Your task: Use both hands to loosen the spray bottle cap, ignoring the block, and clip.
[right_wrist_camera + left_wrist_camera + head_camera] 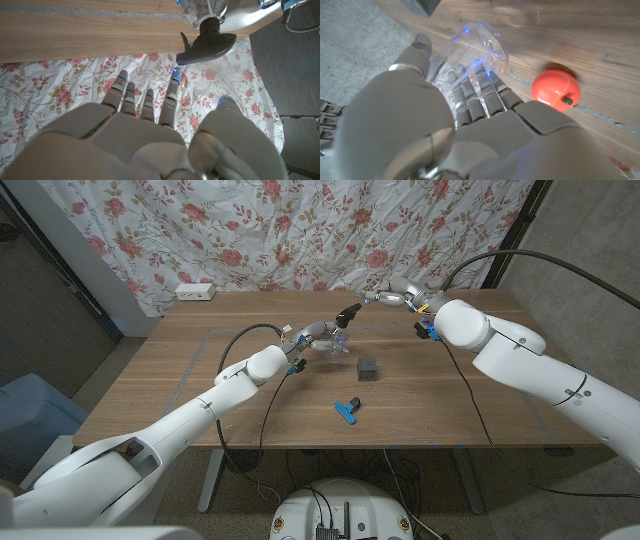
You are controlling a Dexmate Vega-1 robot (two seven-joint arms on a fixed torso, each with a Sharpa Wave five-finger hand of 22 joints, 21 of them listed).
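1. The worktop (250, 395) is brown wood.
2. The bottle (470, 47) is clear, and its cap (348, 312) is black.
3. The block (367, 367) is dark grey.
4. The clip (347, 409) is blue with a black part.
5. The toy fruit is red.
6. The curtain (300, 230) is white with pink roses.
7. Both arms are white.

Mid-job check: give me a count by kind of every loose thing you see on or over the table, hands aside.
Spray bottle: 1
Dark block: 1
Blue clip: 1
Red toy fruit: 1
White power strip: 1
Total: 5
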